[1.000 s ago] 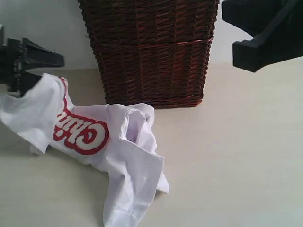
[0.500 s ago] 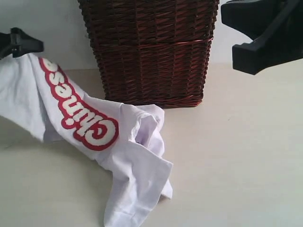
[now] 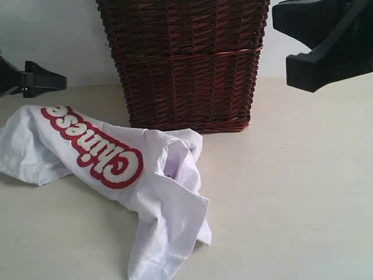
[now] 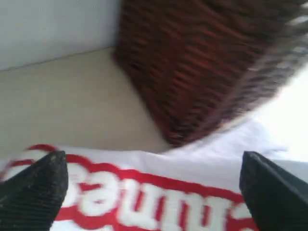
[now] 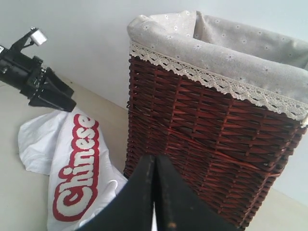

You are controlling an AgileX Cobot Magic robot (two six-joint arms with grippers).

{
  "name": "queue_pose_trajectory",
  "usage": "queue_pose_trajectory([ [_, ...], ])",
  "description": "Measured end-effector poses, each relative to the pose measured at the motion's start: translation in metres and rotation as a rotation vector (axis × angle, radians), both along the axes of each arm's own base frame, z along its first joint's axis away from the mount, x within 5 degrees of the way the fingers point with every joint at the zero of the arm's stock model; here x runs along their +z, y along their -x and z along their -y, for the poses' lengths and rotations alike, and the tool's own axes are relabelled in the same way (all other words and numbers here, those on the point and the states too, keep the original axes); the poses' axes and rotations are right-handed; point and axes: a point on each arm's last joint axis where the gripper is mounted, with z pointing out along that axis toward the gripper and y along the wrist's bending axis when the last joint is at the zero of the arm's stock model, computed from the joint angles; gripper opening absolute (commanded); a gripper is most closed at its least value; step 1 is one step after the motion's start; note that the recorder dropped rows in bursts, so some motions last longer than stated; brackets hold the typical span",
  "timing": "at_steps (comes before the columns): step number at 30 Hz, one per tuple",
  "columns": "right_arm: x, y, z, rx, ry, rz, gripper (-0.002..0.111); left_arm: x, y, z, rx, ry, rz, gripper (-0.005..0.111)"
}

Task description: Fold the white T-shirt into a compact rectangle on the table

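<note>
The white T-shirt (image 3: 157, 198) lies crumpled on the table (image 3: 291, 192), its red-outlined "Chinese" lettering (image 3: 93, 153) face up. My left gripper (image 3: 44, 80) hovers just above the shirt's left end, apart from the cloth. In the left wrist view its fingers (image 4: 33, 192) stand wide open over the lettering (image 4: 144, 202) with nothing between them. My right gripper (image 3: 288, 41) hangs high at the upper right, away from the shirt. In the right wrist view it (image 5: 154, 161) is shut and empty in front of the basket, with the shirt (image 5: 72, 168) and the left gripper (image 5: 53, 98) beyond it.
A tall dark brown wicker basket (image 3: 186, 64) with a lace-edged cloth lining (image 5: 216, 53) stands at the back middle, and the shirt's right part lies against its base. A pale wall (image 3: 58, 35) rises behind the table.
The shirt's left end, lifted at my left gripper before, has dropped and spread on the table. That gripper now stands free above it. The right gripper has not moved.
</note>
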Motion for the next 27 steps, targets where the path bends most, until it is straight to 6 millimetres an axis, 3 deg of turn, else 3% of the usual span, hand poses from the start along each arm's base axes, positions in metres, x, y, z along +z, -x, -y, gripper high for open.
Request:
queue_pose_trajectory([
  [5, -0.001, 0.000, 0.000, 0.000, 0.003, -0.017, 0.000, -0.028, 0.038, 0.067, -0.288, 0.055, -0.111, 0.057],
  [8, -0.002, 0.000, 0.000, -0.002, 0.000, -0.024, 0.000, -0.018, 0.037, 0.091, -0.255, -0.179, 0.055, 0.031],
  [10, -0.002, 0.000, 0.000, -0.002, 0.000, -0.024, 0.000, -0.004, 0.034, 0.101, -0.181, -0.419, 0.227, 0.033],
  [12, -0.002, 0.000, 0.000, -0.002, 0.000, -0.024, 0.000, 0.003, 0.034, 0.106, -0.147, -0.585, 0.330, 0.042],
  [14, -0.002, 0.000, 0.000, -0.002, 0.000, -0.024, 0.000, 0.003, 0.037, 0.111, -0.119, -0.696, 0.374, 0.050],
  [16, -0.002, 0.000, 0.000, -0.002, 0.000, -0.024, 0.000, -0.003, 0.043, 0.112, -0.109, -0.776, 0.379, 0.051],
  [22, -0.002, 0.000, 0.000, -0.002, -0.002, -0.025, 0.000, -0.037, 0.069, 0.108, -0.103, -0.966, 0.300, 0.050],
  [25, -0.002, 0.000, 0.000, -0.002, -0.002, -0.025, 0.000, -0.038, 0.071, 0.090, 0.028, -1.142, 0.190, 0.048],
  [27, -0.002, 0.000, 0.000, -0.002, -0.002, -0.025, 0.000, -0.033, 0.070, 0.084, 0.084, -1.163, 0.057, 0.048],
])
